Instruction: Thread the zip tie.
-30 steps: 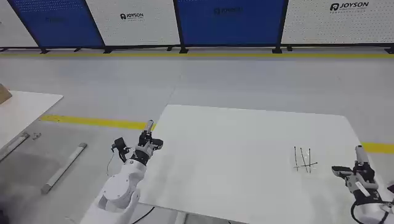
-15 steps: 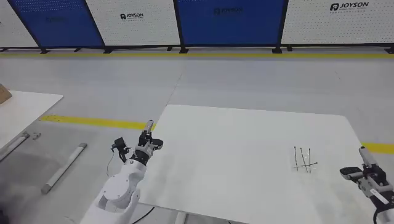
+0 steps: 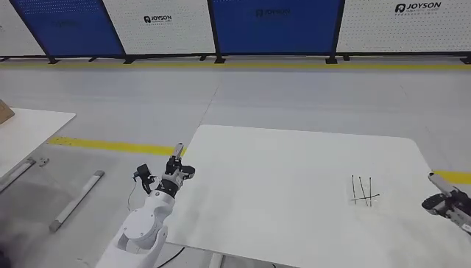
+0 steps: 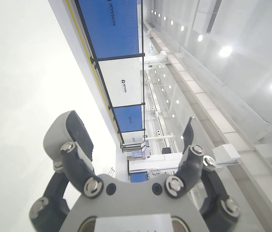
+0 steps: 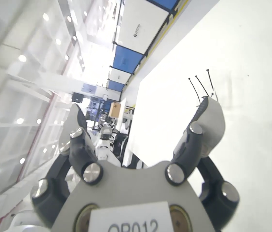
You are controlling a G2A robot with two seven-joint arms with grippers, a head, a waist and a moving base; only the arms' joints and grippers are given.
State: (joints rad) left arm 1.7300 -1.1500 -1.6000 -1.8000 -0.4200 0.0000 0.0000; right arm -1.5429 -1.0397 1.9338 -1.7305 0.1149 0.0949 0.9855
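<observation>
Top view gave us the two arms nearest the robot: the left gripper (image 3: 181, 160) hung at the left edge of the white table (image 3: 294, 157), and the right gripper (image 3: 436, 193) hung just off the table's right edge. In the left wrist view we saw the left gripper's fingers (image 4: 78, 131) spread wide apart, holding nothing, beside bare tabletop. In the right wrist view the right gripper's fingers (image 5: 209, 112) were likewise spread apart and held nothing. A little inboard of that gripper, the zip ties (image 3: 363, 191) stood up from a clear holder on the table near its right edge. They were a small bunch of thin black strips, three roughly side by side and one lying across them. The right gripper was near them but apart from them, and the left gripper was well apart. Farther off we saw a yellow line (image 3: 110, 146) on the grey floor, a second white table (image 3: 29, 132) to the left, and a row of blue and white panels (image 3: 276, 14) at the back.
</observation>
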